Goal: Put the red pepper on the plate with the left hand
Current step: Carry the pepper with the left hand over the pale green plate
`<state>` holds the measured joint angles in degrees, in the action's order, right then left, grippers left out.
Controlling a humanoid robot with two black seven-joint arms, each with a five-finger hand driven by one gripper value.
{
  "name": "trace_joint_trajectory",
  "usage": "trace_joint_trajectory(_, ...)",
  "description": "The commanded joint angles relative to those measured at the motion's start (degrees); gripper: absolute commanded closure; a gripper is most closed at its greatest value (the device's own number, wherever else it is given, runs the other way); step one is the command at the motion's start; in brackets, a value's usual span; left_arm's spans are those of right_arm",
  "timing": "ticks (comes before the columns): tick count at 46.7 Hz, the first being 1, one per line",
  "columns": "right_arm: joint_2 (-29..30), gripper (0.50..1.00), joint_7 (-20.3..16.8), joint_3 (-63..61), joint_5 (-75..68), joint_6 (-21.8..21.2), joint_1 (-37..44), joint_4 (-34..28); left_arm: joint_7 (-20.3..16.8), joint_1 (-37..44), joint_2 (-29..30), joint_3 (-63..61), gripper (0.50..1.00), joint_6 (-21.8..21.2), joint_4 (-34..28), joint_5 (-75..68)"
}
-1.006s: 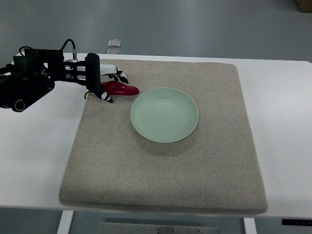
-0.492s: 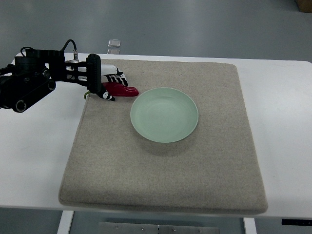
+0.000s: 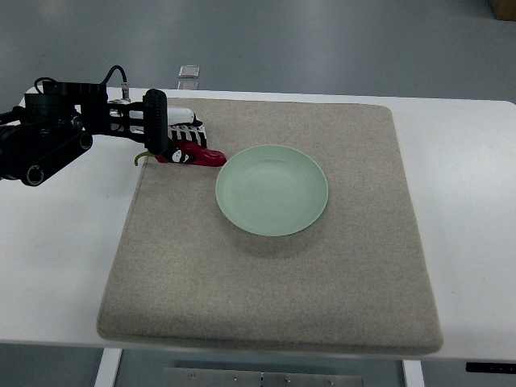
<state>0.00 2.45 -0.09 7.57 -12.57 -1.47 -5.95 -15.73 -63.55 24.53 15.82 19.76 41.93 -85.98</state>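
Note:
A red pepper (image 3: 201,156) with a green stem lies on the beige mat (image 3: 274,274), just left of the pale green plate (image 3: 272,189). My left hand (image 3: 184,139) reaches in from the left on a black arm, and its black-and-white fingers curl down over the pepper's upper side, closing around it. The pepper's tip pokes out toward the plate's rim. The plate holds nothing. The right arm does not show.
The mat covers most of a white table (image 3: 468,177). A small clear object (image 3: 189,74) sits at the table's far edge behind the hand. Grey floor lies beyond.
The fingers have closed down over the pepper, and the pepper has shifted slightly lower and to the left. The arm has barely moved.

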Motion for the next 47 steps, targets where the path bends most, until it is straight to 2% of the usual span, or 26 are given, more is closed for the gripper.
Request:
trace_joint_trajectory(1, 0.0, 0.57, 0.0, 0.0, 0.0, 0.0, 0.0, 0.0, 0.0, -0.2, 0.0, 0.1, 1.0, -0.1, -0.1, 0.1)
trace_joint_trajectory(21, 0.0, 0.572, 0.0, 0.0, 0.1, 0.0, 0.0, 0.0, 0.0, -1.0, 0.1, 1.3, 1.0, -0.3, 0.9, 1.1)
trace_joint_trajectory(27, 0.0, 0.572, 0.0, 0.0, 0.0, 0.0, 0.0, 0.0, 0.0, -1.3, 0.3, 1.7, 1.0, -0.7, 3.9, 1.2)
trace_joint_trajectory(36, 0.0, 0.572, 0.0, 0.0, 0.0, 0.0, 0.0, 0.0, -0.1, -1.5, 0.3, 1.7, 1.0, -4.6, 9.5, 1.1)
trace_joint_trajectory(47, 0.0, 0.572, 0.0, 0.0, 0.0, 0.0, 0.0, 0.0, -0.2, -1.2, 0.3, 1.6, 1.0, -4.8, 16.0, 1.0)
